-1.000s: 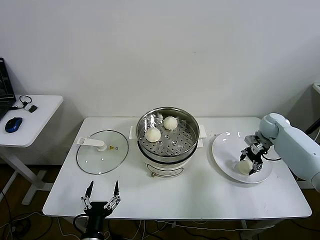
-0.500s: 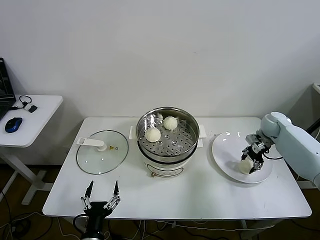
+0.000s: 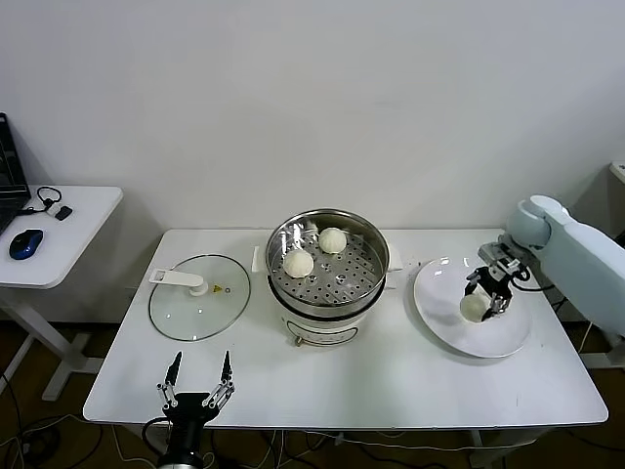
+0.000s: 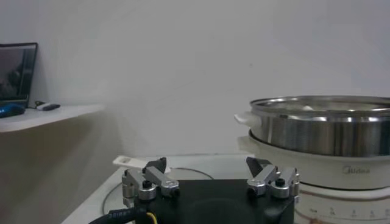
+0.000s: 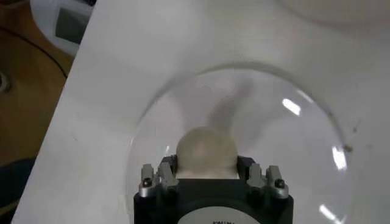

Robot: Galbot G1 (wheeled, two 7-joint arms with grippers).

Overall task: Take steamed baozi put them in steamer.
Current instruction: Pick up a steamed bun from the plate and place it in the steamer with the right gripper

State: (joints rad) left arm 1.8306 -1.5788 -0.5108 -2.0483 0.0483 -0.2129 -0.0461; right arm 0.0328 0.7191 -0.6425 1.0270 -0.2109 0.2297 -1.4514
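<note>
Two baozi [image 3: 299, 263] already sit on the steamer's [image 3: 329, 293] perforated tray; the right gripper [image 3: 482, 297] clasps a third bun [image 3: 474, 308] above the plate [image 3: 439, 318] at right; the left gripper [image 3: 199, 383] waits spread at the table's near edge.

So the steamer [image 3: 329, 274] sits mid-table [image 3: 391, 381] with two baozi [image 3: 299, 263] inside, glass lid [image 3: 199, 296] flat to its left, plate [image 3: 472, 307] to its right, the right gripper [image 3: 485, 295] above the plate with a third bun [image 3: 474, 307] between its fingers, left gripper [image 3: 198, 377] at the table's front edge.
</note>
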